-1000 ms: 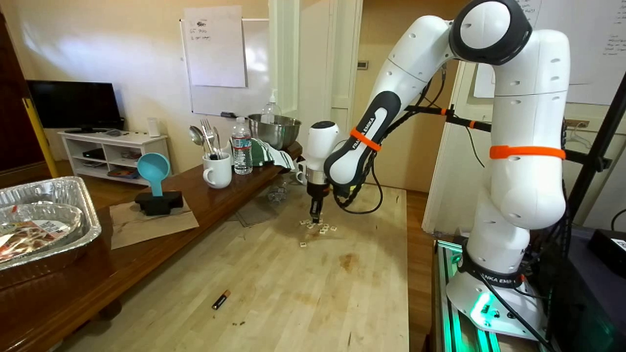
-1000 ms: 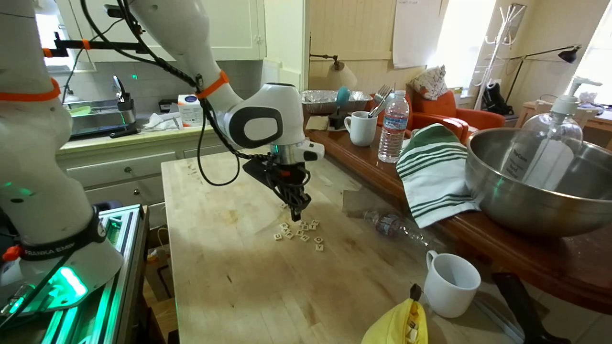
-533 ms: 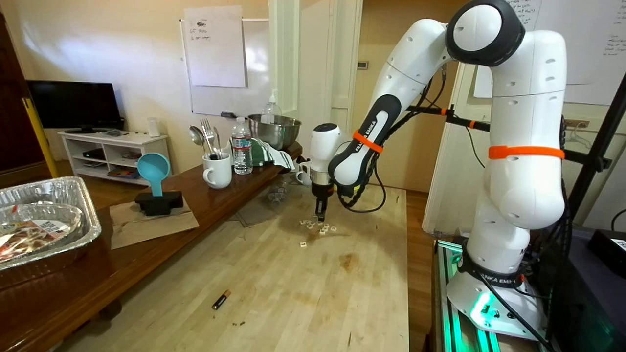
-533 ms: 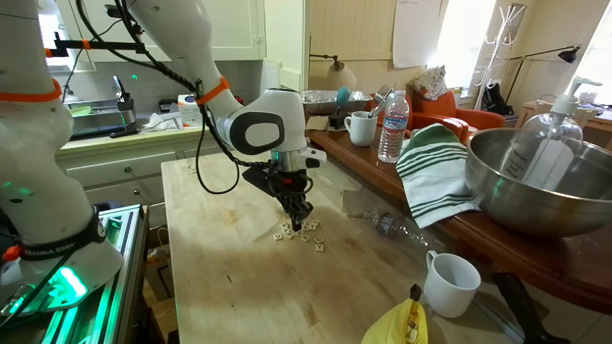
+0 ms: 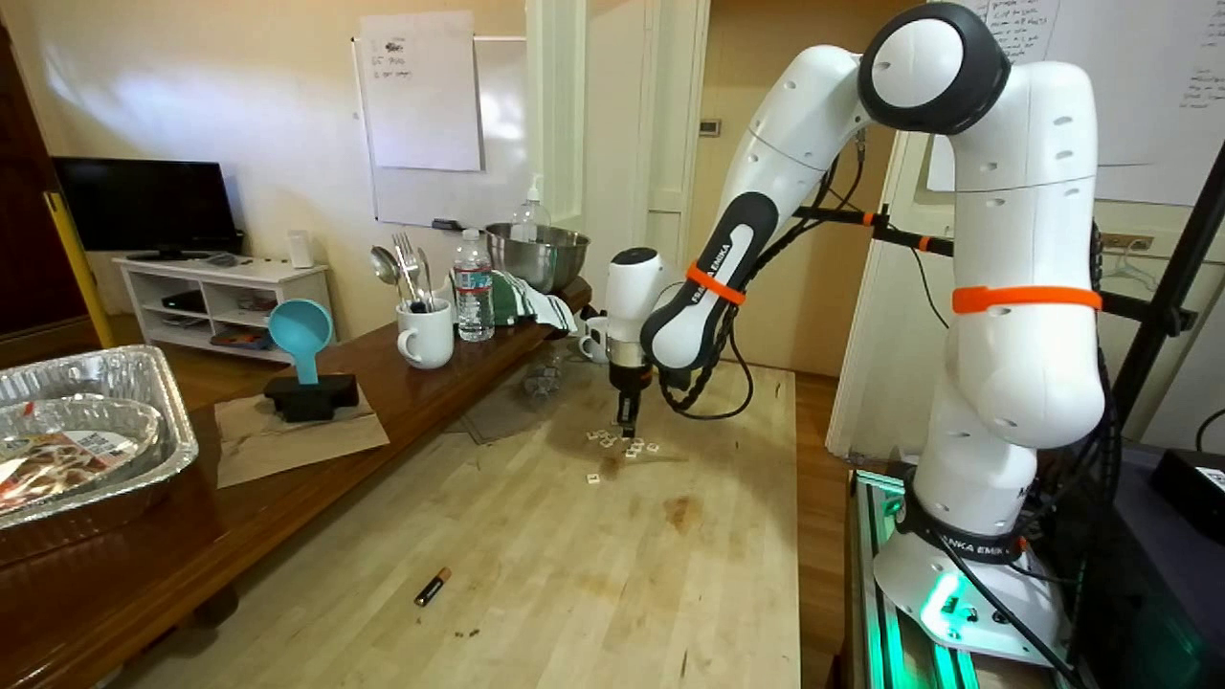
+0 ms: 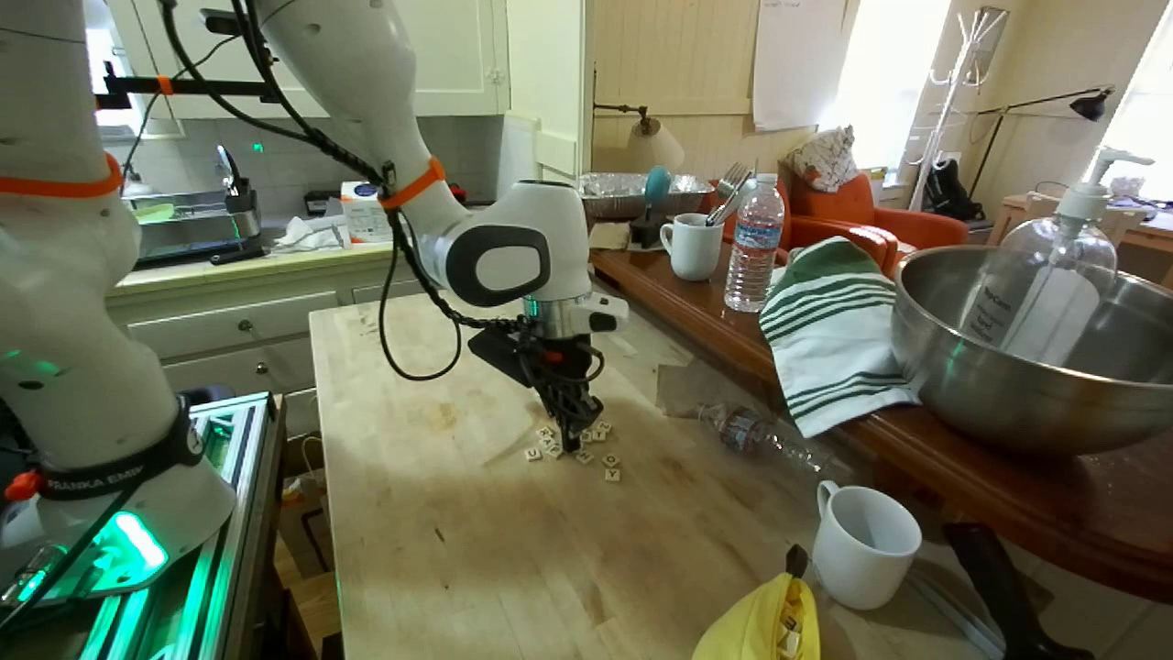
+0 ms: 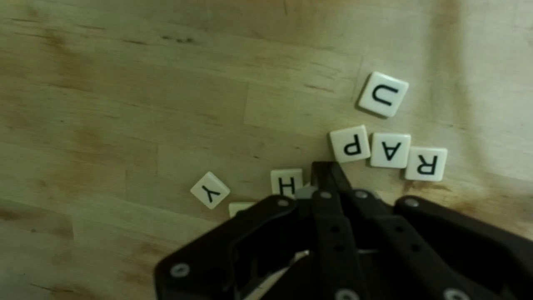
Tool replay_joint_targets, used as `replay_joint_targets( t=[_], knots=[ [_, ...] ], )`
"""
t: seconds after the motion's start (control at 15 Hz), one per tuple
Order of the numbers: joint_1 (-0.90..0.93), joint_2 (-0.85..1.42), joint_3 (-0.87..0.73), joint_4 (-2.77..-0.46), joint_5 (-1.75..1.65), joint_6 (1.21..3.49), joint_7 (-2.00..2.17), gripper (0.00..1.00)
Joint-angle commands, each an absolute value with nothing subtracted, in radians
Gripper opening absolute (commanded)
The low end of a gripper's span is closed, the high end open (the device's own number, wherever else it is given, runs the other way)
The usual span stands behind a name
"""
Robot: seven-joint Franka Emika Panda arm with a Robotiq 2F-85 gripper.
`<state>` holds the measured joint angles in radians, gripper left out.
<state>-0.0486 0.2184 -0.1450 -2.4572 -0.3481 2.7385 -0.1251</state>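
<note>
Your gripper point(image 7: 331, 171) is pinched thin, nothing seen inside, so it seems to fit small gaps. Left to right in the wrist view, the Y tile point(image 7: 210, 190), H tile point(image 7: 286, 180) and, beside its tip, P tile point(image 7: 349, 143) lie letter-up on the table point(image 7: 133, 108), so you can read them.

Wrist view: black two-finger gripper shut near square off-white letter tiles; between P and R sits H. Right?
No: the square off-white tile between the P tile and R tile reads A in the wrist view. Black two-finger gripper shut near them: yes.
</note>
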Motion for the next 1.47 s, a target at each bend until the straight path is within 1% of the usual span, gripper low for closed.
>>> replay_joint_targets(
  t=[0.0, 0.8, 1.4],
  knots=[
    [-0.051, 0.256, -0.134, -2.438, -0.339, 2.739, -0.121, 0.00],
    [-0.026, 0.251, -0.076, -2.423, -0.263, 2.616, -0.079, 0.00],
    [0.018, 0.270, -0.055, -2.390, -0.230, 2.561, 0.095, 0.00]
  ],
)
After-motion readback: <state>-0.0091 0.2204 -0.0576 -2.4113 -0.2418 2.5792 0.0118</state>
